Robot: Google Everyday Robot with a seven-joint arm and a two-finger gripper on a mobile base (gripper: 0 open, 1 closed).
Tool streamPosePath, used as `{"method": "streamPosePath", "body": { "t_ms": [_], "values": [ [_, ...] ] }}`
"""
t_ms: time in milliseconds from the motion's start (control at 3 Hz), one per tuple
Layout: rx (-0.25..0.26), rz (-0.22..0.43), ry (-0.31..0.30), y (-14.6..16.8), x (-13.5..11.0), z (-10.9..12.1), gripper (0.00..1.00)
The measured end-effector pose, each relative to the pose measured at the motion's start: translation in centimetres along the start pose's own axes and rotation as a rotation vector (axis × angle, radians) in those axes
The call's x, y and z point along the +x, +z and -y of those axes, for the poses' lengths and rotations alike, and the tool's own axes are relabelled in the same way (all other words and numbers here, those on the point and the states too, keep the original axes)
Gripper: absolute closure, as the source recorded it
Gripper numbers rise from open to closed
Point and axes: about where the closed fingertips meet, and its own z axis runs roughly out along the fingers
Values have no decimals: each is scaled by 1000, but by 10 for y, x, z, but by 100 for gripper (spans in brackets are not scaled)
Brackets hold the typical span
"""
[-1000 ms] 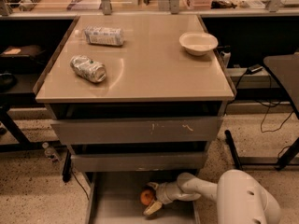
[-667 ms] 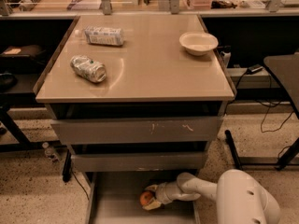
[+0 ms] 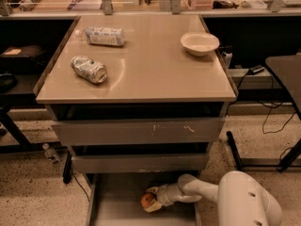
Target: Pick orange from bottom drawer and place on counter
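Observation:
The orange [image 3: 147, 201] lies low in the pulled-out bottom drawer [image 3: 117, 206], near the middle of its grey floor. My gripper [image 3: 151, 200] reaches in from the right, slanting down towards the drawer floor. Its fingers sit on both sides of the orange and are closed on it. The white arm [image 3: 197, 189] runs back to my body [image 3: 247, 201] at the lower right. The beige counter [image 3: 155, 69] tops the cabinet above.
On the counter lie a crushed silver can [image 3: 89, 69] at the left, a plastic bottle [image 3: 105, 36] at the back left and a white bowl [image 3: 200, 43] at the back right. The two upper drawers [image 3: 136, 132] overhang the back of the bottom drawer. Cables and table legs stand to the right.
Almost nothing has moved. The gripper and the orange stay in the same place in the bottom drawer, with the fingers closed from wide open onto the fruit.

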Motion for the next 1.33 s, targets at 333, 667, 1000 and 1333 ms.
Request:
{"method": "streamPosePath", "body": {
  "t_ms": [333,667,1000,1333],
  "values": [
    [-19,-11,3,8,2,-4,100],
    [-14,-27,5,2,4,-8,100],
    [39,-25,-15,-38,-5,-17,100],
    [68,21,-51,-93,-24,-32,100]
  ]
}}
